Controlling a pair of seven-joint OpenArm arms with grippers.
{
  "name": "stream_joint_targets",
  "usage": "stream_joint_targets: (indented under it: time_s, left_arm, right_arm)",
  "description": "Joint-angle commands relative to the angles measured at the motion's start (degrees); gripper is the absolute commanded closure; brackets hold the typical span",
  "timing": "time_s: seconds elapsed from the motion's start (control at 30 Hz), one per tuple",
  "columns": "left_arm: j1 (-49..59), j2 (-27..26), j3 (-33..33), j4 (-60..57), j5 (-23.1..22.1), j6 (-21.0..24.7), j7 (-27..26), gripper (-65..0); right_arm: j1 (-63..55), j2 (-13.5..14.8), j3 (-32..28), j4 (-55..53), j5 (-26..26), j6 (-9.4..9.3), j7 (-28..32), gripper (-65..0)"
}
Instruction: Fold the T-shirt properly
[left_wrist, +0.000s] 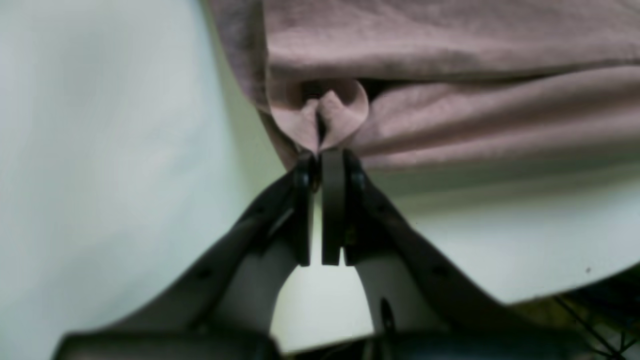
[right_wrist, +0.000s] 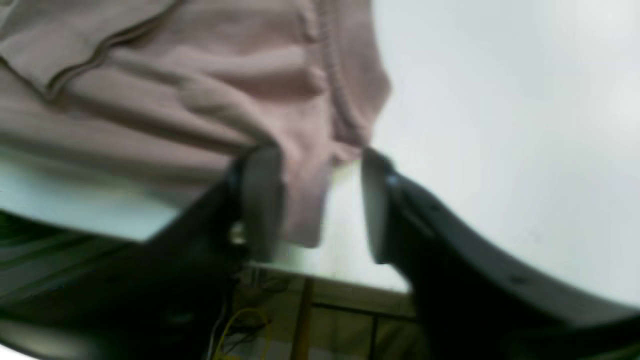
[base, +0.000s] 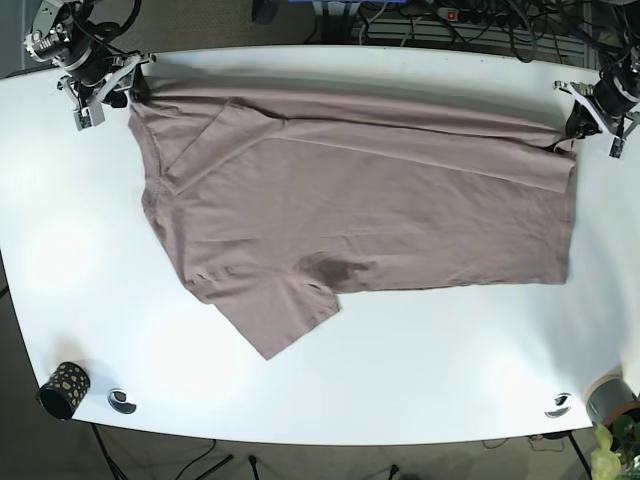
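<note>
Clutter along the near edge of the white oval table (base: 420, 380): small dark spotted cup (base: 59, 390) at the near left corner, black-and-white roll (base: 122, 401) just beside it, a similar roll (base: 559, 405) near the right corner, grey pot with a green plant (base: 612, 420) at the far right of that edge.

Further in, dusty-pink cotton T-shirt (base: 370, 200) spread flat across the middle of the table, lying sideways, one short sleeve pointing toward the near edge, left part folded over along a diagonal crease, a long fold running along the far edge.

At the far right corner of the shirt, left gripper (left_wrist: 320, 160), black-fingered, closed nearly all the way with only a sliver of gap, pinching a small puckered tuck of pink fabric between the fingertips; same gripper (base: 598, 108) seen in the base view at the table's right edge, touching the shirt's corner.

At the far left corner, right gripper (right_wrist: 320, 200), jaws spread wide apart, a hanging flap of the shirt's shoulder end between them, resting against one finger, clear of the other; same gripper (base: 100, 85) in the base view just beside the shirt's far left corner.

Beyond the far edge, tangle of dark cables (base: 470, 25) on the floor.
</note>
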Motion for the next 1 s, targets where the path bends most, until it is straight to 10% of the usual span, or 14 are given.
stream_joint_targets:
  time_s: [0.0, 0.37, 0.97]
  left_arm:
    - [0.17, -1.6, -1.65, 0.84, -0.61, 0.34, -1.04, -2.5]
    - [-0.27, -1.34, -8.68, 8.05, -1.13, 0.34, 5.38, -44.0]
    - [-5.9, 8.42, -0.42, 16.31, -0.7, 0.34, 12.32, -44.7]
  right_arm:
    - [-0.56, 0.07, 2.25, 0.99, 0.42, -0.12, 0.78, -37.3]
    - [-0.38, -4.24, 4.54, 11.45, 0.51, -0.12, 0.78, -45.3]
    - [3.14, -7.05, -1.7, 11.54, 0.07, -0.12, 0.78, -45.2]
